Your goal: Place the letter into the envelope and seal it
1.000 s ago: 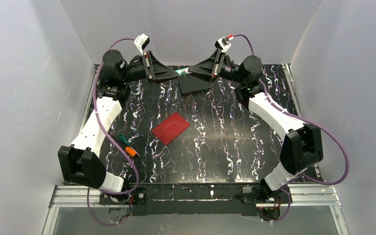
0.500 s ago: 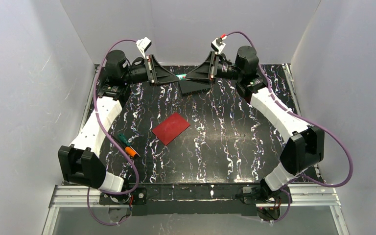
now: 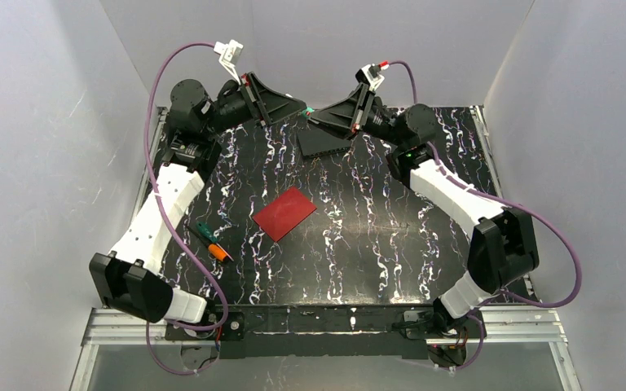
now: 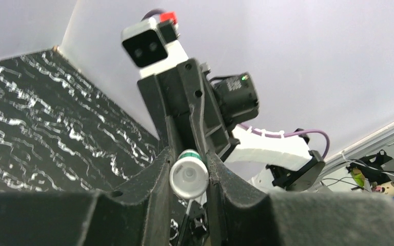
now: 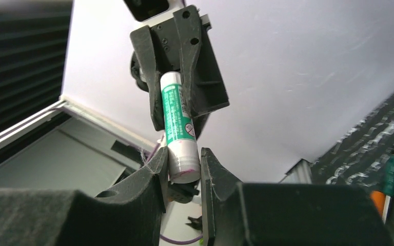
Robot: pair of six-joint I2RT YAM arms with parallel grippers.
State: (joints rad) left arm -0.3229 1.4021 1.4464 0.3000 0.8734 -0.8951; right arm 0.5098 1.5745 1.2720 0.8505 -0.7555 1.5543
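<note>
Both grippers clamp one glue stick in the air, well beyond the envelope: left gripper on one end, right gripper on the other. Letter not visible. If you pull off-axis, the stick may slip and drop.

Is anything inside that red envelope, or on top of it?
Nothing lies on the envelope; its red face is bare. It lies flat on the table, so its inside is hidden.
</note>
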